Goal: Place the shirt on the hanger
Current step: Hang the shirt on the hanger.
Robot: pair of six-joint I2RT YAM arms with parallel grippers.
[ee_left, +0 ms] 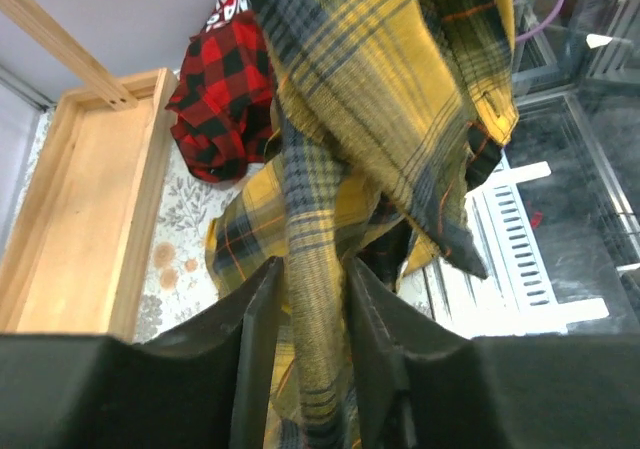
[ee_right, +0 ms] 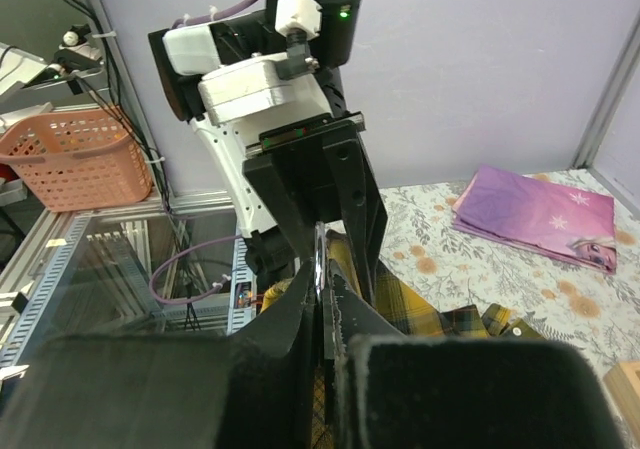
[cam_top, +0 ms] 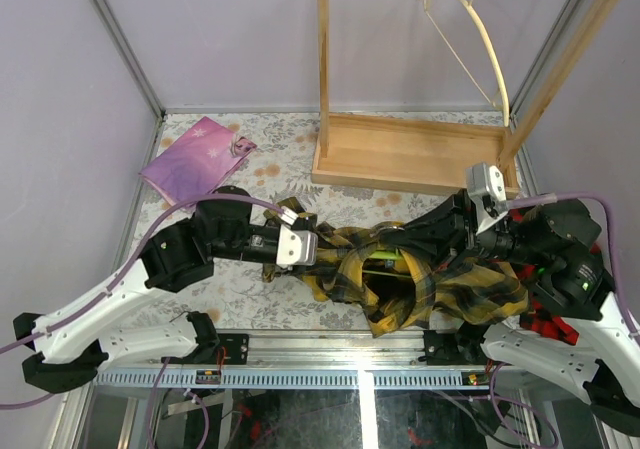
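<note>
"Looking for the shirt (cam_top: 440, 289): where is it?"

"Bunched over the counter (cam_top: 250, 289) between both arms, long axis left to right, with the hanger (cam_top: 386, 260) buried mid-heap."

"Which arm has it?"

"The left end effector (ee_left: 315, 269), at its left end: jaws roughly a quarter open, both fingers pressing a fold of cloth. The right end effector (ee_right: 320, 294) is squeezed fully together near the middle. It pinches the shirt too."
</note>
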